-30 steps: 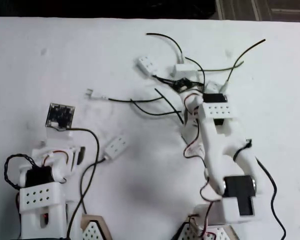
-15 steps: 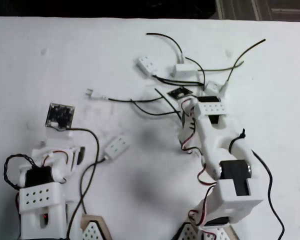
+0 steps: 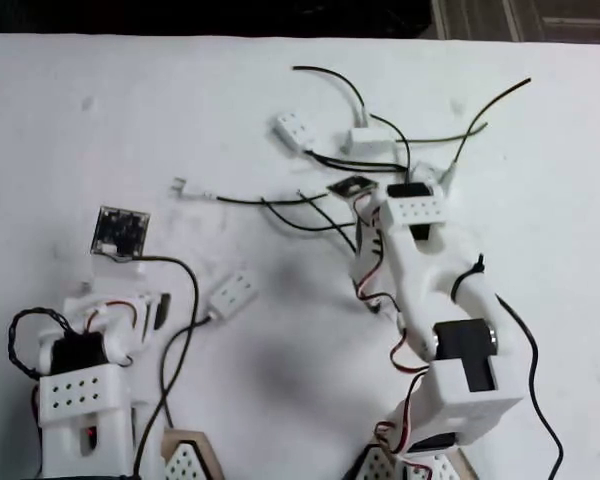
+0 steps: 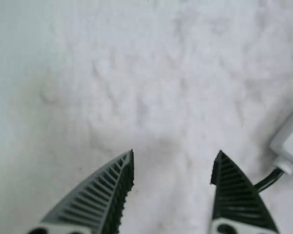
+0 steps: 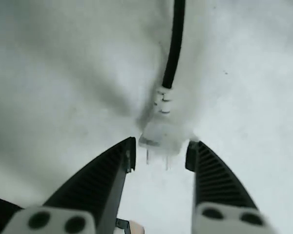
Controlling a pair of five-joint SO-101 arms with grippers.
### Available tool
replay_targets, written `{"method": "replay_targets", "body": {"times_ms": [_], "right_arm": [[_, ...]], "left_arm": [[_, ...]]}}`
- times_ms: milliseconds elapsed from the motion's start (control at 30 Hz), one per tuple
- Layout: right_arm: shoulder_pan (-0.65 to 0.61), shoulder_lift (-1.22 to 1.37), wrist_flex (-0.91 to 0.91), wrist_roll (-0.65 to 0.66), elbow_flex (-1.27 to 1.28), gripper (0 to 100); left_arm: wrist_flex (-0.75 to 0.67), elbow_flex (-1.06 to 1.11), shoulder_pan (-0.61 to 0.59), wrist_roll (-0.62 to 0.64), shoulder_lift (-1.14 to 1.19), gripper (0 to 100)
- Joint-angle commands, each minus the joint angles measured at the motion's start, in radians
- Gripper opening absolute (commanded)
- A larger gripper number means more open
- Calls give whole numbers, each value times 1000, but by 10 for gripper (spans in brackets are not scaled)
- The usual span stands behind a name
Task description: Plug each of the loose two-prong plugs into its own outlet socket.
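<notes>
Plug between parted tips of right tool

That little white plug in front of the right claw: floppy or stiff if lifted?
The plug looks small and solid, so it is probably light and stiff. Its thin black cord curves slightly, so it would likely flop and drag behind. The two thin prongs might bend if squeezed.
</notes>
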Motion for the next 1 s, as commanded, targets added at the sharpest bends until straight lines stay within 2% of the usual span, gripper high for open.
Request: {"method": "replay_targets", "body": {"times_ms": [0,233,367,500,833,967], "right_arm": [[7,-5,56,-21,-71,194],[13,-2,54,-18,-86,194],[59,1,-16,-15,-83,194],[71,51,-24,29,-69,194],[-19,147,-24,-3,-57,193],[-48,148,-28,-43,-57,115]], "left_arm": [[-21,-3,-7,5,-19,260],[-21,-3,-7,5,-19,260],[-21,-3,-7,6,-19,260],[-21,-3,-7,6,-19,260],[-21,-3,-8,6,-19,260],[-21,-3,-8,6,-19,260]]}}
